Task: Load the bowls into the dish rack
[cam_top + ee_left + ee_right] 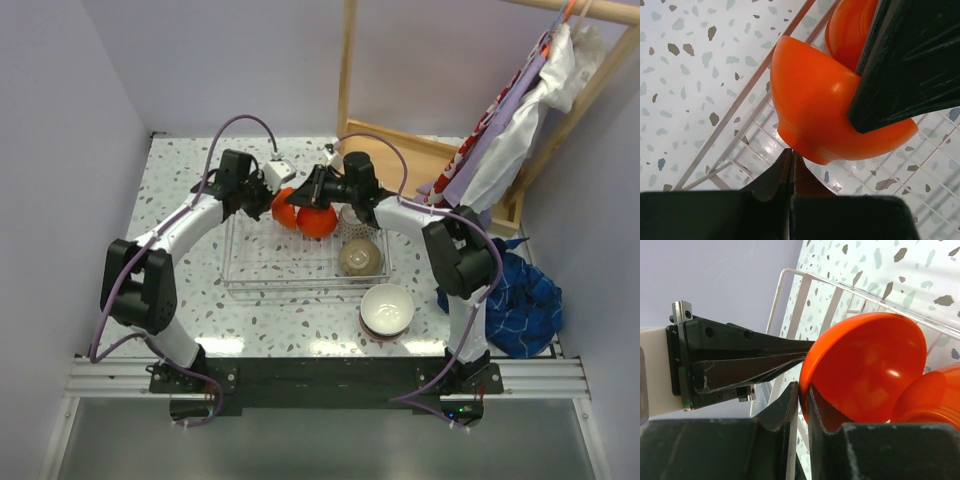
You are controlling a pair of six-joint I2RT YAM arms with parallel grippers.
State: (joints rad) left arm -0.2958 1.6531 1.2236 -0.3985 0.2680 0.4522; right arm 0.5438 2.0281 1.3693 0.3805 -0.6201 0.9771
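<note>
My right gripper (303, 197) (802, 395) is shut on the rim of an orange bowl (285, 207) (865, 370), held tilted over the far end of the wire dish rack (280, 262) (790, 295). My left gripper (272, 200) (790, 152) is shut and empty, its tips against that bowl's (810, 110) outer wall. A second orange bowl (316, 222) (850, 25) (935, 395) sits right beside it. A tan-brown bowl (360, 257) lies in the rack's right end, with a pale bowl (352, 215) behind it. A white bowl (387, 308) sits on the table outside the rack.
A wooden frame (400, 150) stands at the back right with cloths hanging from a rail (520, 120). A blue cloth (520, 300) lies at the right edge. The speckled table (180, 190) shows left of the rack.
</note>
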